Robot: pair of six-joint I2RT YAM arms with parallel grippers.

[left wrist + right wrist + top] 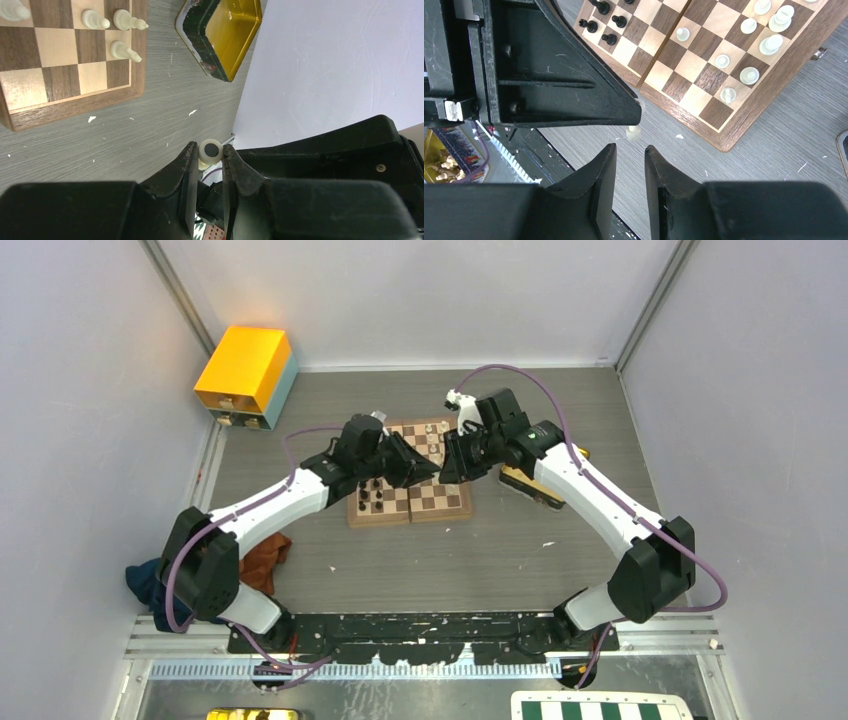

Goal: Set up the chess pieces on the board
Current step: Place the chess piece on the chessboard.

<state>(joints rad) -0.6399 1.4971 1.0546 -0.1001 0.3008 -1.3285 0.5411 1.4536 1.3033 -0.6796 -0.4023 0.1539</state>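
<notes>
Where the two arms meet above the small square wooden chessboard [75,106], one cream-white chess piece [633,131] is the item at issue. It is off the board and held in the air.

Finding 1: the left gripper [210,150] is clamped on this piece. Both fingers press its sides, and its round dark felt base faces the left wrist camera. Its long axis therefore runs across the left fingers, with the head pointing away from that camera.

Finding 2: the right gripper [630,148] has its fingers parted with nothing between them. The piece hangs just beyond their tips, roughly in line with the gap and apart from both fingers.

Finding 3: in the right wrist view the piece shows against the grey wood-grain tabletop [774,150], beside the board's frame and not over a square.

Assessment: the left arm has the piece and the right is merely near. Any transfer would need the right fingers to advance along that line.
</notes>
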